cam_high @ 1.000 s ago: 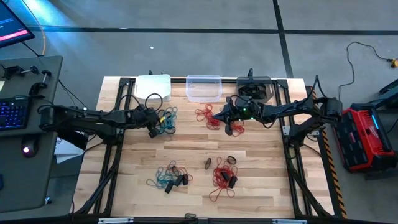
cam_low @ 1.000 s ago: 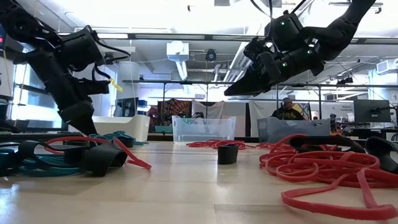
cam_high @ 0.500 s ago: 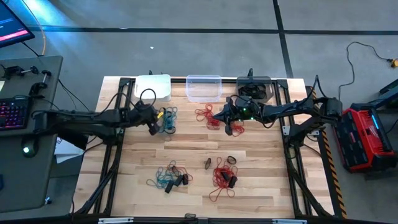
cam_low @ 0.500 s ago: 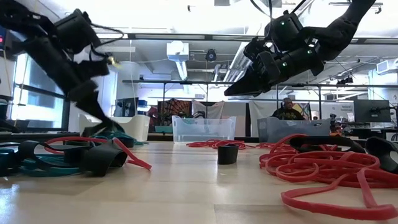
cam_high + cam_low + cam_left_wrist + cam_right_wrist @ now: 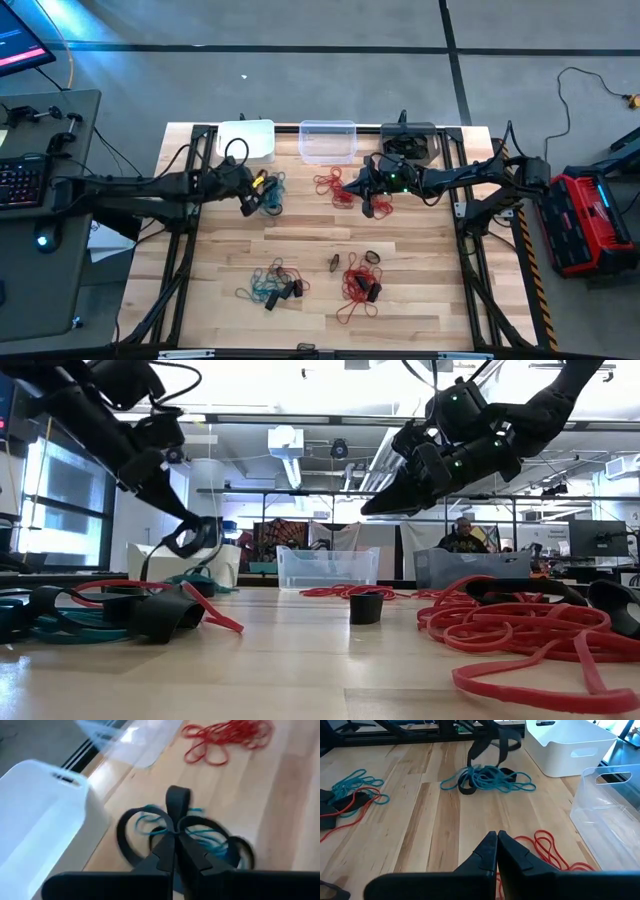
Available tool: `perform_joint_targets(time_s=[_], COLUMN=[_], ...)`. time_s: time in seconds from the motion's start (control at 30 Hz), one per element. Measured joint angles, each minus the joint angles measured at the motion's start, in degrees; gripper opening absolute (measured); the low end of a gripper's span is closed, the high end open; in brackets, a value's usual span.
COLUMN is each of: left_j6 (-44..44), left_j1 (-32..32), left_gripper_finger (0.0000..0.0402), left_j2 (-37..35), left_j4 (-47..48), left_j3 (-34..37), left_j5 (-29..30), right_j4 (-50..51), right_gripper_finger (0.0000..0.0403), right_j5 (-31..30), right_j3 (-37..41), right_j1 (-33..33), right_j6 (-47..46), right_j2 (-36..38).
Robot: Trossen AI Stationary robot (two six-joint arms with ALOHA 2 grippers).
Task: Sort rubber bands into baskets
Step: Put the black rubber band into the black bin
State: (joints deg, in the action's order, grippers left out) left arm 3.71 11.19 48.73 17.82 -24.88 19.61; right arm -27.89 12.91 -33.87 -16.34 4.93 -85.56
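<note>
High view shows two mixed bunches of rubber bands at the near side of the desk [image 5: 420, 300], a teal-and-black one [image 5: 272, 284] and a red-and-black one [image 5: 358, 285]. Farther back lie a teal bunch [image 5: 272, 196] and a red bunch [image 5: 332, 186]; the left gripper [image 5: 247, 205] has its fingers closed on a black band [image 5: 135, 832] above the teal one, and the right gripper [image 5: 368, 207] hangs shut beside the red. Along the far edge stand three baskets: white [image 5: 246, 140], clear [image 5: 328, 140] and dark grey [image 5: 408, 142].

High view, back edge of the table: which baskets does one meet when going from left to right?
White basket → clear basket → dark grey basket.
</note>
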Motion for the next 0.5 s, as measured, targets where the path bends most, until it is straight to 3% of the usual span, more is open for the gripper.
perform_joint_targets(time_s=[0.27,0.5], left_j6=[-1.34,-1.87], left_j1=[-2.86,-3.53], left_gripper_finger=[0.0001,0.0024], left_j2=[2.97,9.75], left_j4=[-7.84,-12.35], left_j3=[0.0,0.0], left_j5=[-4.68,-10.5], right_j4=[0.23,0.27], right_gripper_finger=[0.0,0.0], right_j5=[-0.02,-0.04], right_j3=[0.0,0.0], right_j1=[0.0,0.0], right_j6=[0.02,0.0], right_j2=[0.0,0.0])
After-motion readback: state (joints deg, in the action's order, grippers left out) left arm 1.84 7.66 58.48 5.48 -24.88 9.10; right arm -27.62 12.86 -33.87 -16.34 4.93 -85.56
